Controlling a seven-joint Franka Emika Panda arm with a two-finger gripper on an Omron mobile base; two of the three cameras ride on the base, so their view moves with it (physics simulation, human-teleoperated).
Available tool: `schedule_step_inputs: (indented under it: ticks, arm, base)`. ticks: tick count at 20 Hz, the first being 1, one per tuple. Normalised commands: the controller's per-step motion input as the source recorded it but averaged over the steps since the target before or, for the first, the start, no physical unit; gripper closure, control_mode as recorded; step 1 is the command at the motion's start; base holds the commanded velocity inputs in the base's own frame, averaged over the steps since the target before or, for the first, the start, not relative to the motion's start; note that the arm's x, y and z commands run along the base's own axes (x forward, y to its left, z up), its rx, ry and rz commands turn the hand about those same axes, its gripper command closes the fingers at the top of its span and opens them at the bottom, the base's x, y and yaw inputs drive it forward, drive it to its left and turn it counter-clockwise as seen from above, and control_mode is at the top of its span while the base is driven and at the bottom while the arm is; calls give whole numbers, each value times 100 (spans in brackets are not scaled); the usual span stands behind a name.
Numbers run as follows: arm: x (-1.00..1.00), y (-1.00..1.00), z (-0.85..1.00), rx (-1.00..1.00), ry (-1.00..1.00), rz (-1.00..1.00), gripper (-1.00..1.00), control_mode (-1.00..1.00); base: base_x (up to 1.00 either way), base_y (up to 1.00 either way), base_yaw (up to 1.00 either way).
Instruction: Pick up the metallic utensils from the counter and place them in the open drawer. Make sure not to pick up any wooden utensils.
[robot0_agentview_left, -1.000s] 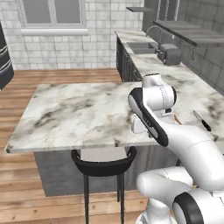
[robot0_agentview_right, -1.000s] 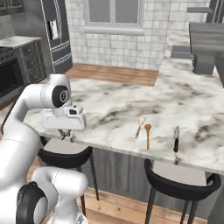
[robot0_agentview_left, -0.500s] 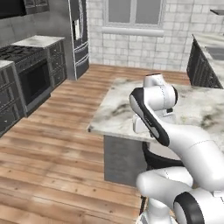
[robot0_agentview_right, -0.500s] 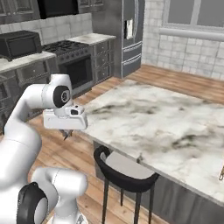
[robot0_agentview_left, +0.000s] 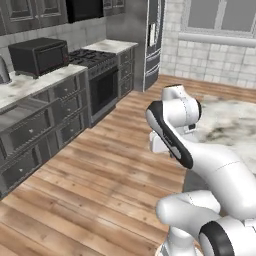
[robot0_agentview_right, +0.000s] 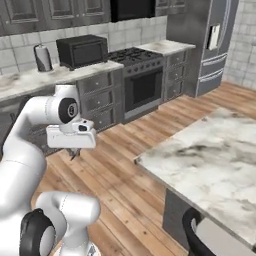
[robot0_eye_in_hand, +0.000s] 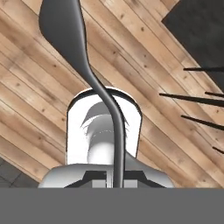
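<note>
The gripper (robot0_eye_in_hand: 116, 181) pinches the metal spoon (robot0_eye_in_hand: 72, 39) by its handle over wooden floor (robot0_eye_in_hand: 39, 96) — fingertips largely hidden. The marble counter (robot0_agentview_right: 210, 165) lies well apart, cut off at the right edge.

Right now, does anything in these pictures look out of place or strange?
Nothing looks spilled or broken. One thing stands out: a grey metal spoon sticks out of the gripper in the hand view, over the wooden floor, away from the marble counter.
</note>
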Motion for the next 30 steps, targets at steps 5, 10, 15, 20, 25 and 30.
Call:
schedule_step_inputs:
  ticks: [5,10,15,20,25,30]
  arm:
    - [0,0,0,0,0,0,100,100]
    - [0,0,0,0,0,0,100,100]
    - [0,0,0,0,0,0,100,100]
    - [0,0,0,0,0,0,100,100]
    - [0,0,0,0,0,0,100,100]
    - [0,0,0,0,0,0,100,100]
  base:
    - [61,96,14]
    - [33,91,0]
    - [4,100,0]
    - [0,100,-3]
    - [0,100,-29]
    - [0,99,-39]
